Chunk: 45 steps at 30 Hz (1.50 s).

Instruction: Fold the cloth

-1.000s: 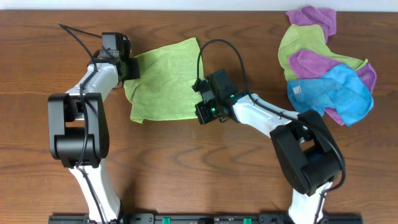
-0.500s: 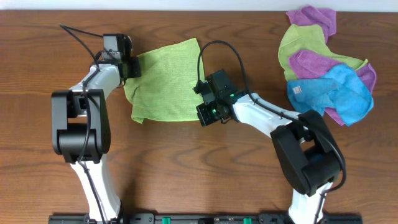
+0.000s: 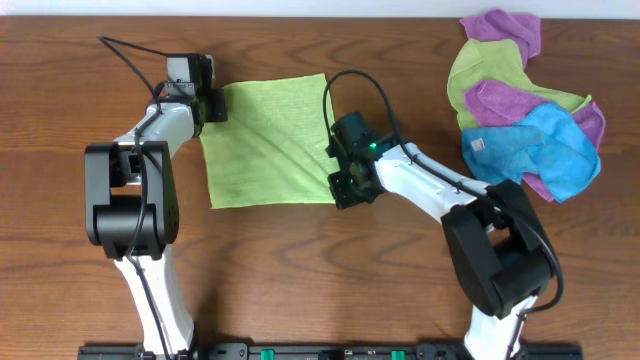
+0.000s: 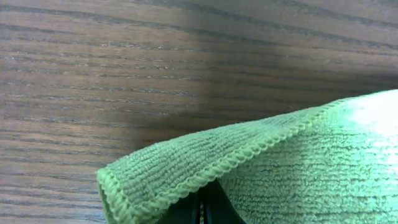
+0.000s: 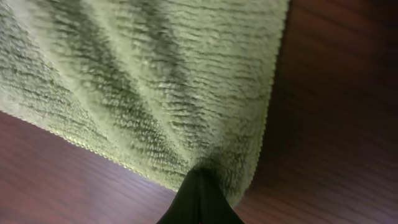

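The cloth [image 3: 265, 140] is lying flat, upper-middle of frame; left gripper [image 3: 212, 105] is clamping its top-left corner; right gripper [image 3: 340, 188] is pinching the bottom-right one. Looking like nothing's folded yet; all folding's left.

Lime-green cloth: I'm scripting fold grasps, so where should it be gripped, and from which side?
By its hemmed corners, coming in low from outside the edge. The cloth lies flat, so only its rim offers a pinchable lip. The left gripper is shut on the far-left corner, the right gripper on the near-right one.
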{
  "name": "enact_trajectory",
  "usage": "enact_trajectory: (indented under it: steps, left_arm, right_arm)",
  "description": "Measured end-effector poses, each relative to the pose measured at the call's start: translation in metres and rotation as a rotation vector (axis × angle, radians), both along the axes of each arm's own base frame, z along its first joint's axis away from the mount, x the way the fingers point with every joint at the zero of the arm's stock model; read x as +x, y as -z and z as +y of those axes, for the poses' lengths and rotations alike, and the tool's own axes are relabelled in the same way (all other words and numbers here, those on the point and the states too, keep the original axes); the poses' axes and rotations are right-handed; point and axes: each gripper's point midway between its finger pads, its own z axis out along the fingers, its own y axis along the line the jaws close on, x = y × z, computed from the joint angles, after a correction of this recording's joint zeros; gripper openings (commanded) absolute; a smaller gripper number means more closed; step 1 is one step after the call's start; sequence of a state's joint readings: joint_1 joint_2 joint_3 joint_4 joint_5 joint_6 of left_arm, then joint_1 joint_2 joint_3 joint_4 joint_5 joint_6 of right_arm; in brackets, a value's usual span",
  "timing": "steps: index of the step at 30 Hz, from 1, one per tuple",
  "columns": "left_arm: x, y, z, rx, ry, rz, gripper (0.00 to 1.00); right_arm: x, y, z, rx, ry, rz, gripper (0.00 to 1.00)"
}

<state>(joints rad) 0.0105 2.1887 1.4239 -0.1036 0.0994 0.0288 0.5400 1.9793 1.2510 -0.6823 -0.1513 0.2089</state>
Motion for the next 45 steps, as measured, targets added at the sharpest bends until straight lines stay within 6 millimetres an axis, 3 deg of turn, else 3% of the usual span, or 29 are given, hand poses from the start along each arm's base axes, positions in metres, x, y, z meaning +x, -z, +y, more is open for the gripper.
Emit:
enact_trajectory:
  steps: [6,11,13,14,16,18,20,22,26,29,32,34,38,43,45]
  left_arm:
    - [0.001,-0.001,0.0,0.001,0.006,-0.004,0.06]
    - [0.0,-0.012,0.0,0.002,0.005,-0.013,0.06]
    - [-0.002,-0.036,0.0,0.002,0.005,-0.038,0.06]
    - [-0.003,-0.061,0.0,0.003,0.005,-0.072,0.06]
    - [-0.008,-0.105,0.0,0.003,0.006,-0.131,0.05]
    - [-0.024,-0.16,-0.001,0.004,0.005,-0.19,0.06]
    - [-0.05,-0.183,-0.001,-0.002,-0.001,-0.151,0.06]
    - [-0.08,-0.177,0.0,-0.008,-0.011,-0.041,0.06]
    - [-0.145,-0.135,0.008,-0.076,-0.083,0.266,0.06]
    - [-0.176,-0.109,0.013,-0.198,-0.154,0.395,0.06]
    - [-0.196,-0.081,0.002,-0.326,-0.188,0.433,0.06]
    - [-0.209,-0.067,-0.011,-0.394,-0.192,0.435,0.06]
    - [-0.226,-0.059,-0.028,-0.48,-0.207,0.4,0.06]
    - [-0.239,-0.047,-0.033,-0.533,-0.24,0.372,0.06]
    - [-0.24,-0.042,-0.032,-0.547,-0.259,0.367,0.13]
  right_arm:
    - [0.012,-0.013,-0.004,-0.043,0.016,-0.006,0.01]
    - [0.055,-0.076,0.021,0.02,-0.006,-0.133,0.01]
    - [0.073,-0.108,0.031,0.059,-0.019,-0.207,0.01]
    - [0.082,-0.129,0.036,0.081,-0.031,-0.257,0.01]
    - [0.091,-0.15,0.037,0.094,-0.037,-0.31,0.01]
    - [0.091,-0.158,0.026,0.079,-0.034,-0.313,0.01]
    - [0.086,-0.151,0.005,0.034,-0.016,-0.259,0.01]
    - [0.083,-0.145,-0.013,0.004,-0.007,-0.22,0.01]
    - [0.085,-0.132,-0.048,0.005,-0.002,-0.164,0.01]
    - [0.079,-0.105,-0.074,0.078,0.008,-0.09,0.01]
    - [0.069,-0.084,-0.09,0.179,0.022,-0.03,0.03]
    - [0.064,-0.074,-0.089,0.252,0.017,-0.013,0.04]
    - [0.048,-0.061,-0.067,0.359,-0.033,0.013,0.11]
    - [0.029,-0.05,-0.043,0.449,-0.086,0.045,0.34]
    - [0.026,-0.049,-0.035,0.466,-0.11,0.039,0.45]
